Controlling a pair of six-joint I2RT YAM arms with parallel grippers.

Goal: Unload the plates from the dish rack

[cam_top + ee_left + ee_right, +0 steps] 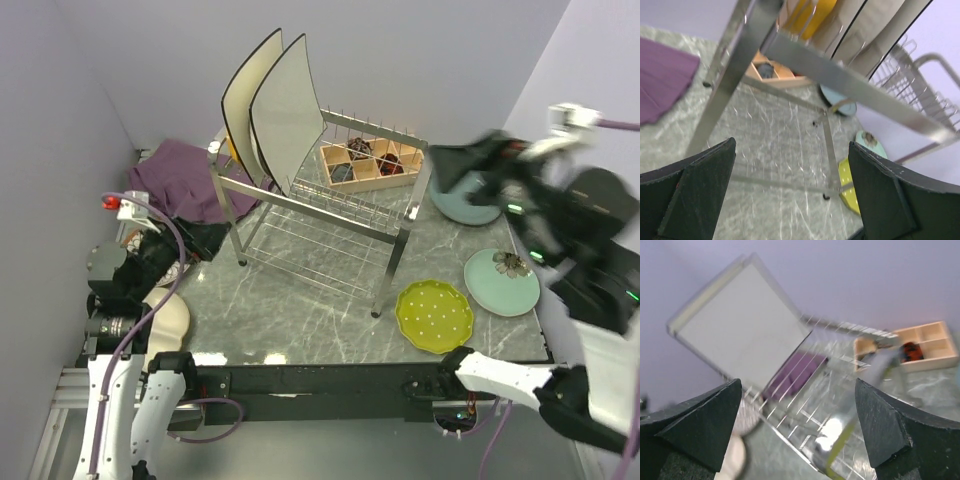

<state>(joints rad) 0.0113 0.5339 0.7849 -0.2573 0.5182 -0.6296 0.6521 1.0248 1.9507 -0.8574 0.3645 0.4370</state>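
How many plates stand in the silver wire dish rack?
2 clearly: large cream square plates, upright together at the left end of the silver wire dish rack. A yellow-orange edge beside them may be a third, mostly hidden.

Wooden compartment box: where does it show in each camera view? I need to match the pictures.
Top external: the wooden compartment box is upper centre, seen past the far end of the dish rack.
Left wrist: upper left of centre, partly hidden behind a rack leg.
Right wrist: right edge, upper half, blurred.
Shared landmark: the cream square plates standing in the rack.
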